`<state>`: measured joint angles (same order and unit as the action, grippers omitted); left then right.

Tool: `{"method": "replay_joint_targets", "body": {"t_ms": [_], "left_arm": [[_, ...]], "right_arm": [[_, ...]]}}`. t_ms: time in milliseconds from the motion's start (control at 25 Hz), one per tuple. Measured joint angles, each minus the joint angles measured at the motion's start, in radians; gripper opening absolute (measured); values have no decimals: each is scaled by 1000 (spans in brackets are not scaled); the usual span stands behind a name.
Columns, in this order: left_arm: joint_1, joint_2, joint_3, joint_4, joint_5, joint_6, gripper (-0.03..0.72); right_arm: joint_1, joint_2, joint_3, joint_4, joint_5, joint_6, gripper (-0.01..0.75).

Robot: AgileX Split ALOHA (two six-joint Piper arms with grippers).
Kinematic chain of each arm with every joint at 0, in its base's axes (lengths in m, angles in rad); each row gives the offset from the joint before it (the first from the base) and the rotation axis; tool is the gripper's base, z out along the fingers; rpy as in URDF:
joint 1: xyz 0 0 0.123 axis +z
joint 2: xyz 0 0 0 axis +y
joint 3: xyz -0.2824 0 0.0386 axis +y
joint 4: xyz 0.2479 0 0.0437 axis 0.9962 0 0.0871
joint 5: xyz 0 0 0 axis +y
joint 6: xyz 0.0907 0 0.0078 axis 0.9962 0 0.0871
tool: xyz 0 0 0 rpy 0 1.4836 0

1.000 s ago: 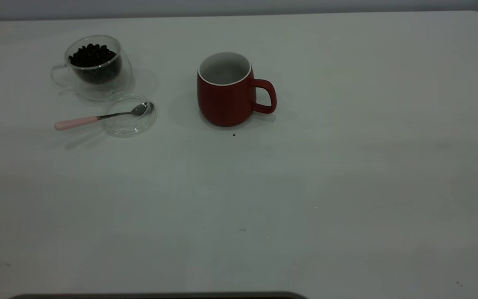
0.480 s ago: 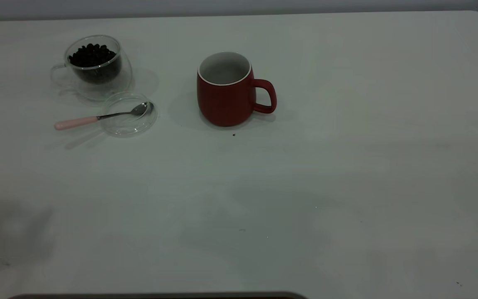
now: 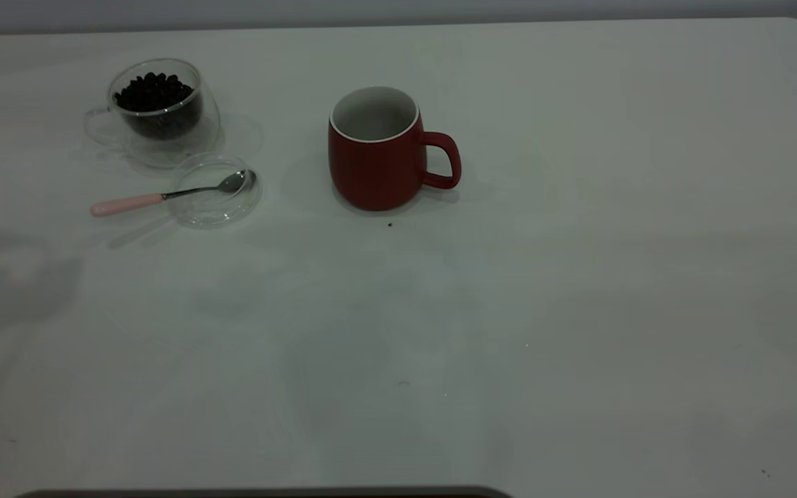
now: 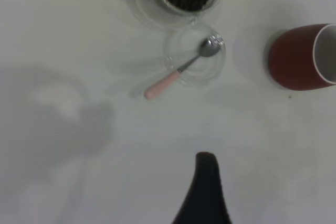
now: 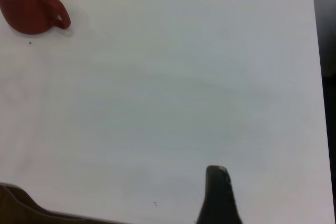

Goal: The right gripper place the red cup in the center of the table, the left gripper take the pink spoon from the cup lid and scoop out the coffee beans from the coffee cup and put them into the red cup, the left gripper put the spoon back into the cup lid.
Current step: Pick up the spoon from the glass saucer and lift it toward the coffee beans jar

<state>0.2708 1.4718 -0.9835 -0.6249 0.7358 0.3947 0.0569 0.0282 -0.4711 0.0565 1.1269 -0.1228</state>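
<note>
Objects unmoved over last 1 s; only shadow at table left edge crept toward pink spoon. I read left gripper approaching; finger spread: cannot tell. Red cup already mid-table, spoon on cup lid near far-left corner. Right gripper well apart, spread unclear.

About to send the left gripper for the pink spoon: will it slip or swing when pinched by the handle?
Probably stiff and light: the pink spoon looks like metal with a slim handle. Its bowl rests in the cup lid while the handle overhangs the rim, so a pinch may pivot it. The clear lid looks light and might skid on the table.
</note>
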Motion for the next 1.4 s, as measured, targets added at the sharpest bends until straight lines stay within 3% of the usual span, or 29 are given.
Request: {"method": "replay_joint_targets", "body": {"t_ms": [120, 320, 880, 1120, 1400], "left_arm": [[94, 116, 0, -152, 34, 177, 712], [168, 300, 0, -342, 67, 391, 712], [172, 777, -24, -564, 42, 694, 712], [172, 869, -61, -589, 36, 738, 712], [172, 934, -68, -759, 109, 883, 708]], "right_arm": [[0, 0, 0, 0, 0, 0, 590], [0, 0, 0, 0, 0, 0, 590], [0, 0, 0, 0, 0, 0, 590], [0, 0, 0, 0, 0, 0, 590], [0, 0, 0, 1, 0, 0, 590]]}}
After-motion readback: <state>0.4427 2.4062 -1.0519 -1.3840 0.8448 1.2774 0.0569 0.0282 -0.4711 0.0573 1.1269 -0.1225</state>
